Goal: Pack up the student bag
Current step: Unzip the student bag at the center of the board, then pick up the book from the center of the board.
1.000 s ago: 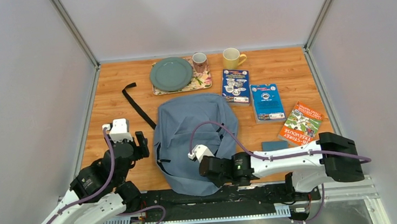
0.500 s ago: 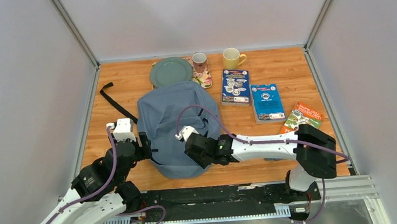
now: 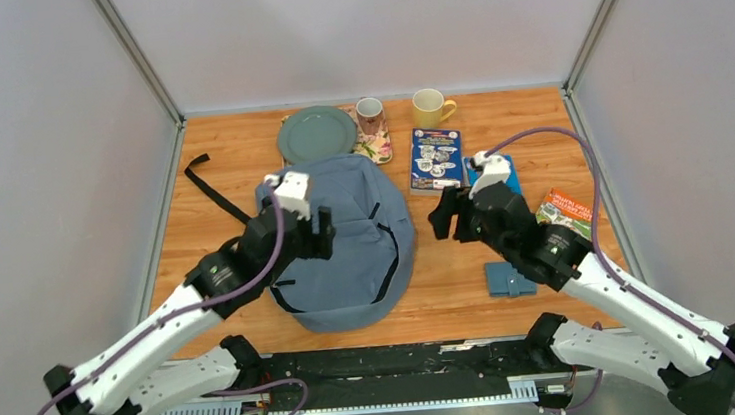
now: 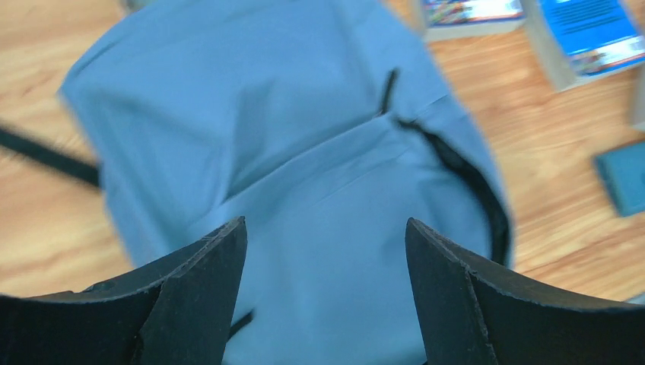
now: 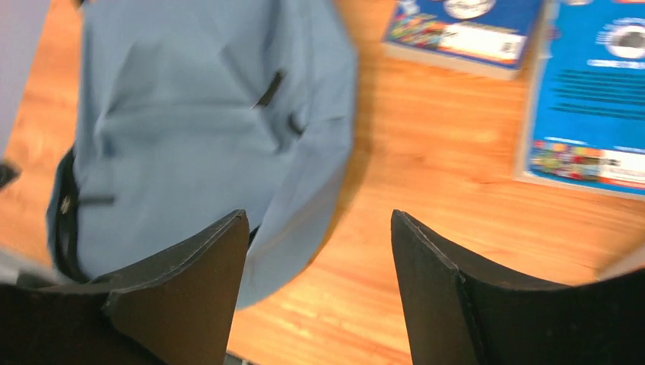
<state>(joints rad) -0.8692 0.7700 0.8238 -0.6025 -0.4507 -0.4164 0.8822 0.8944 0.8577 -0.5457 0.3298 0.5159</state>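
The left jaws gape wide and empty above the soft grey-blue fabric backpack (image 3: 353,254); the right jaws, equally wide and empty, hang just right of it. Pinching loose cloth could drag it against the round green plate (image 3: 317,137) beyond. It lies flat on the tabletop (image 3: 217,140) — long axis near-to-far, rounded end toward the arms.

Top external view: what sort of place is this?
Probably a lab robot test cell: plain grey walls box in a wooden table, with staged props on it: a student bag, a blue book, a yellow mug.
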